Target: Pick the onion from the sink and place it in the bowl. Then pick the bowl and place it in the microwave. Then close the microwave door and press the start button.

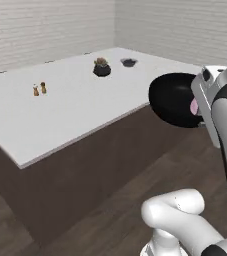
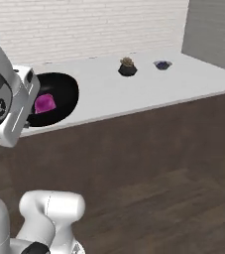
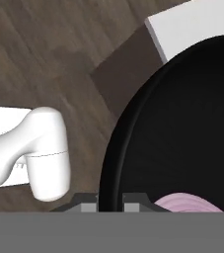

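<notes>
The tool [image 3: 109, 203] is clamped on the rim of the black bowl [image 1: 172, 100], holding it tilted off the bench [image 1: 70, 105] edge. The onion [image 2: 44, 103] lies inside the bowl.

You can't see the far right part of the wide glossy black bowl [image 1: 172, 100]; the white hand covers it. The magenta-pink onion [image 3: 187, 202] inside is cut off low in the hand view. Two tiny brown figures [image 1: 39, 89] stay unidentifiable.

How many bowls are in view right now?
2: the big black bowl holding the onion, gripped by the gripper; a small dark bowl far back on the counter.
</notes>
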